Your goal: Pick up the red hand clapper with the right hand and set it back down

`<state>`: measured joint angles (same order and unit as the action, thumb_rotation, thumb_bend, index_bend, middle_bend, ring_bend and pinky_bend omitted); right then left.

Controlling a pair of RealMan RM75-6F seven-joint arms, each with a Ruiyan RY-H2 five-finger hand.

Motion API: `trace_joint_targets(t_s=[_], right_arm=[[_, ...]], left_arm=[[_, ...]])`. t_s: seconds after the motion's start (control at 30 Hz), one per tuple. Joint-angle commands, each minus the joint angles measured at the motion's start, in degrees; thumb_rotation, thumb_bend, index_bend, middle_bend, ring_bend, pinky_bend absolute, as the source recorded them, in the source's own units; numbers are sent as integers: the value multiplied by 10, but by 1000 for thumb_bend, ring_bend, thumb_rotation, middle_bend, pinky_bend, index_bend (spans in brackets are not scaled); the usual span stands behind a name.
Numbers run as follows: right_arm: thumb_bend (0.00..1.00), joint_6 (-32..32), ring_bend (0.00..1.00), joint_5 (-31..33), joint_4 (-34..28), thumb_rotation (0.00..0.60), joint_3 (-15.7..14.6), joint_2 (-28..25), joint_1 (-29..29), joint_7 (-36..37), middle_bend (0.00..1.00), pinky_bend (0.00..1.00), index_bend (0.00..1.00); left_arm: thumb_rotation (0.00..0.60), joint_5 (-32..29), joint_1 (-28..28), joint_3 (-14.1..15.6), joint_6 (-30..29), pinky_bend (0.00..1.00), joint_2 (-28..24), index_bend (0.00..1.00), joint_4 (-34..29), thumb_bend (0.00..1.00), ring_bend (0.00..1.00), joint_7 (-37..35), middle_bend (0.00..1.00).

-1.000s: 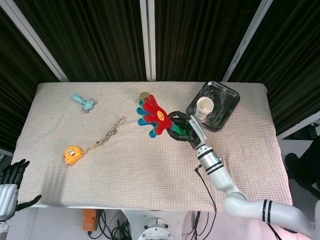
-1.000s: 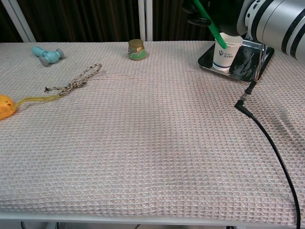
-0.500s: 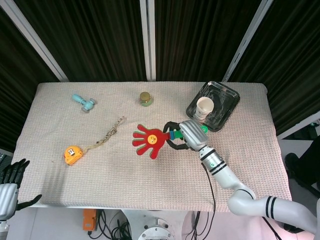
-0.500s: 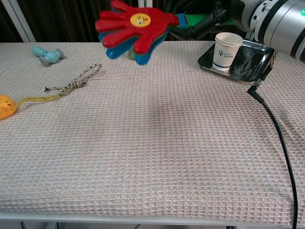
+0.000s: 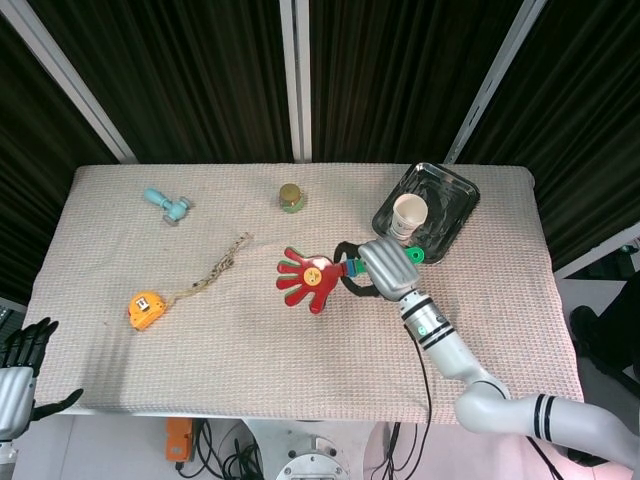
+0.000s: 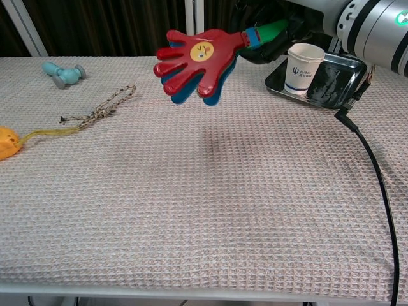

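My right hand (image 5: 372, 270) grips the green handle of the red hand-shaped plastic clapper (image 5: 307, 280), its palm fanned out beyond my fingers, above the table (image 5: 250, 330).

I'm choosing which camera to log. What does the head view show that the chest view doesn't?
Only the head view shows the jar and the left robot hand off the table's corner. Only the chest view shows the clapper clearly above the cloth. Both show the cup, tray and tape measure.
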<state>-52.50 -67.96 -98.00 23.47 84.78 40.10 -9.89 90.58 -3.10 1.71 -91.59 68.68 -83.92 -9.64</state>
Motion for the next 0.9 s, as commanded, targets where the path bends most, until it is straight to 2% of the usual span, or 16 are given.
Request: trace_joint_targets(t_s=[0.03,0.17,0.3,0.4,0.53,0.67,0.73,0.77,0.9], right_arm=[[327,95,765,35,-52,600,116,-25,-69,681,751,975,861],[327,132,765,-15,-18,600,128,-36,-86,820,749,975,856],[314,144,765,-66,6,600,124,-40,-89,914,747,975,856],[300,140,765,-97,28,600,111,-40,-80,933,747,975,855],[297,117,765,-136,51,600,81,-33,-62,889,743,975,855],[308,102,765,-183,88,600,37,-28,-35,759,743,975,855],[320,82,765,-207,122,600,10,-18,-23,612,744,975,854],[326,76,765,-211,131,600,4,-15,-21,566,748,975,854],[327,51,765,-222,170,600,-26,4,-10,239,755,975,853]], left_arm=[[600,1,0,0,-1,20,0,48,1,26,0,-1,28],[600,2,1,0,-1,20,0,48,1,26,0,-2,28],[600,2,2,-1,1,20,0,48,2,26,0,-3,28],[600,2,3,-1,2,20,1,48,2,26,0,-2,28],[600,0,4,-1,4,20,1,48,3,26,0,-3,28],[600,1,4,-1,4,20,2,48,3,25,0,-4,28],[600,-1,3,0,5,20,3,48,6,26,0,-6,28],[600,-1,3,0,5,21,3,48,7,26,0,-6,28],[600,-1,3,0,5,20,5,47,9,26,0,-6,28]])
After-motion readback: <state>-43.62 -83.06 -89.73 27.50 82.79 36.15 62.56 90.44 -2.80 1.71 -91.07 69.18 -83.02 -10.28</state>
